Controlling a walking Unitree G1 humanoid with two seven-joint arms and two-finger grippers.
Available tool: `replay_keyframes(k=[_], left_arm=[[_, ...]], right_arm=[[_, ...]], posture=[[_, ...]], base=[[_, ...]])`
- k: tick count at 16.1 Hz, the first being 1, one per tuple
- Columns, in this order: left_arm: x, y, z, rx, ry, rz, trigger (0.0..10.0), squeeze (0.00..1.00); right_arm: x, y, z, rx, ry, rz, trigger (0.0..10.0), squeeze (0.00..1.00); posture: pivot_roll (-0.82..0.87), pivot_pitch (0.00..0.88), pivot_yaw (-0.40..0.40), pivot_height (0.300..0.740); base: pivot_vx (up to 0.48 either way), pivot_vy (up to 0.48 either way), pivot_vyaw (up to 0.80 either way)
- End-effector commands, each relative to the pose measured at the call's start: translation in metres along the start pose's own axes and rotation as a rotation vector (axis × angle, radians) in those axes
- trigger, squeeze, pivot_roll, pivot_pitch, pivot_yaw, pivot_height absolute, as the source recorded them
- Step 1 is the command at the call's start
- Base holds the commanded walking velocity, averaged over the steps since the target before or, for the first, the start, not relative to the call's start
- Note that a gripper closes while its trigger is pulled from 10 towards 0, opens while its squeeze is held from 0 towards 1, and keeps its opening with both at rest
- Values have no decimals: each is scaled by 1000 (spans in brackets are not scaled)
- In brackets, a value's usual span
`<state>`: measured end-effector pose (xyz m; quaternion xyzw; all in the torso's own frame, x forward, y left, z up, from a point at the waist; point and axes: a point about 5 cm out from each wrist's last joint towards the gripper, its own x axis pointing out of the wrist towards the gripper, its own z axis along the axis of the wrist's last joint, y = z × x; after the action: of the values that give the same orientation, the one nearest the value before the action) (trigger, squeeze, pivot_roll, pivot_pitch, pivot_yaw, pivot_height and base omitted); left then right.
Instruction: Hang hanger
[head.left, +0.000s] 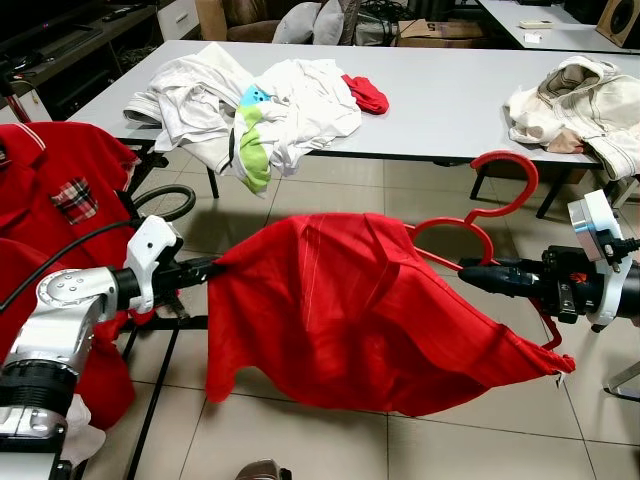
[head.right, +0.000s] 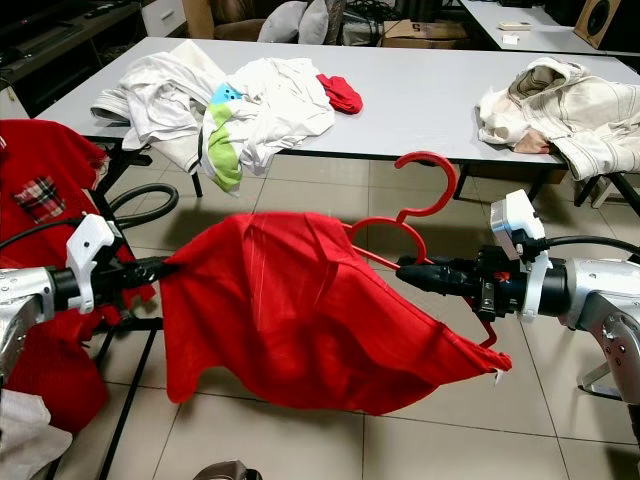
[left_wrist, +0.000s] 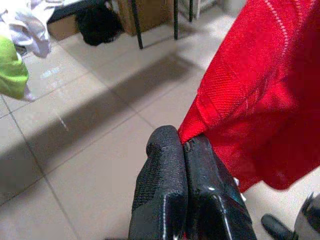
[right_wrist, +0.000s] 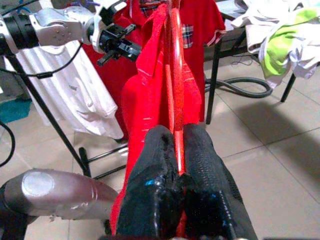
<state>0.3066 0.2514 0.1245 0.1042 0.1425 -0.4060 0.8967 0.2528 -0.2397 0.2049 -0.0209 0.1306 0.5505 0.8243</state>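
Note:
A red plastic hanger carries a red shirt that is held spread above the tiled floor. My right gripper is shut on the hanger's bar, its hook curling up toward the table. My left gripper pinches the shirt's left corner, and the cloth comes out from between the closed fingers. The shirt sags between the two arms, its lower right tip hanging under the right gripper.
A grey table behind holds piles of white clothes and beige clothes. A clothes rack at left holds a red polo. A black hose lies on the floor.

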Motion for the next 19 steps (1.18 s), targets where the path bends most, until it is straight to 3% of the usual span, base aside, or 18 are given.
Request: replay_keyframes(k=[1, 5, 8, 10, 12, 13, 14, 16, 18, 19], left_arm=[[-4, 5, 9, 2, -38, 17, 10000, 1000], [-7, 7, 17, 6, -71, -11, 10000, 1000], [-17, 13, 16, 18, -36, 0, 10000, 1000], [-25, 23, 27, 33, -71, 45, 10000, 1000], [-25, 24, 59, 23, -210, 29, 10000, 1000], [-16, 16, 77, 31, -282, -25, 10000, 1000], [3, 2, 89, 55, -319, -51, 10000, 1000], [26, -12, 97, 77, -349, -24, 10000, 1000], [50, -24, 95, 137, -313, 75, 10000, 1000], [58, -32, 93, 94, -310, 100, 10000, 0]], right_arm=[[-5, 0, 15, -47, -54, -4, 10000, 0], [-5, 0, 14, -46, -53, -6, 10000, 0], [-5, -2, 13, -54, -32, -20, 10000, 0], [-5, -8, 11, -65, 3, -66, 10000, 0], [-2, -14, 10, -95, 43, -115, 10000, 0], [1, -14, 10, -96, 36, -114, 10000, 0], [4, -14, 11, -94, 21, -109, 10000, 0], [7, -16, 11, -88, 0, -125, 10000, 0], [10, -17, 13, -87, -14, -128, 10000, 0], [11, -17, 14, -89, -20, -126, 10000, 0]], posture=[[-66, 0, 69, 740], [-66, 0, 70, 740], [-65, 0, 68, 740], [-68, 0, 64, 740], [-61, 0, 57, 740], [-60, 0, 56, 740], [-56, 0, 53, 740], [-57, 0, 53, 740], [-60, 0, 56, 740], [-65, 0, 61, 740]], base=[[0, 0, 0], [0, 0, 0], [0, 0, 0], [0, 0, 0], [0, 0, 0], [0, 0, 0], [0, 0, 0], [0, 0, 0], [0, 0, 0], [0, 0, 0]])
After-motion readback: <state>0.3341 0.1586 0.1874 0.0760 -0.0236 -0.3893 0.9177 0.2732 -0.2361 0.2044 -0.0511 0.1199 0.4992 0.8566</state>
